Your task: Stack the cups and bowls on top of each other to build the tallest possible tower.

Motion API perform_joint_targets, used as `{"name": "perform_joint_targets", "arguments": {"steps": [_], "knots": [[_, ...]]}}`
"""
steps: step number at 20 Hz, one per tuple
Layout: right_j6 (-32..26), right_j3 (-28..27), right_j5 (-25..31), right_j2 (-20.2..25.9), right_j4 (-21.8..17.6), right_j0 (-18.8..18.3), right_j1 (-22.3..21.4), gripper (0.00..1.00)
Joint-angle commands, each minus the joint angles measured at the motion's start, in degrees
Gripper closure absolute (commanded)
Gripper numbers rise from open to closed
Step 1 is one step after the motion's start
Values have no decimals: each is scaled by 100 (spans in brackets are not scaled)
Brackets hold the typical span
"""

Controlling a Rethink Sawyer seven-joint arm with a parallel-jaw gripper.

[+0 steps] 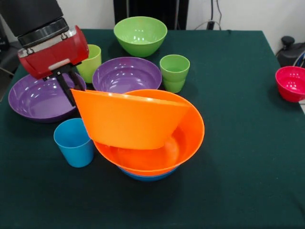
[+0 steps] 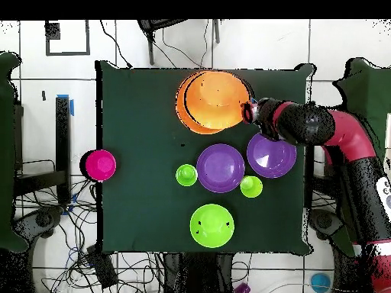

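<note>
My gripper (image 1: 72, 96) is shut on the rim of a big orange bowl (image 1: 131, 121) and holds it tilted on its side. That bowl rests in the second orange bowl (image 1: 183, 143), which sits in the blue bowl (image 1: 147, 175). The sky blue cup (image 1: 74, 142) stands just left of this tower. Behind are two purple bowls (image 1: 126, 74) (image 1: 38, 98), the yellow-green cup (image 1: 91, 61), the ridged green cup (image 1: 174, 71) and the green bowl (image 1: 140, 34). The small red bowl (image 1: 291, 83) sits far right. In the overhead view the gripper (image 2: 247, 113) is at the orange bowls' (image 2: 210, 99) right edge.
The table has a dark green cloth (image 1: 238, 157) with open room on its right half in the front view. The arm (image 2: 336, 133) reaches in over the table's right edge in the overhead view, above one purple bowl (image 2: 271, 156). Cables lie on the floor around the table.
</note>
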Motion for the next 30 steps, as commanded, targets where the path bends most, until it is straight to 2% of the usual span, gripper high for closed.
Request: {"name": "perform_joint_targets", "arguments": {"steps": [1,5,14,17,19,20,30], "knots": [[494,589,436,-1271,-449,635,-668,100],[995,758,673,-1772,-177,919,-971,100],[796,1091,278,-2133,43,1075,-1059,100],[603,1212,64,-2109,37,1070,-1102,100],[690,1193,218,-2208,163,1139,-1119,100],[671,1193,235,-2289,251,1184,-1135,0],[619,1044,319,-2417,595,1270,-1054,0]]}}
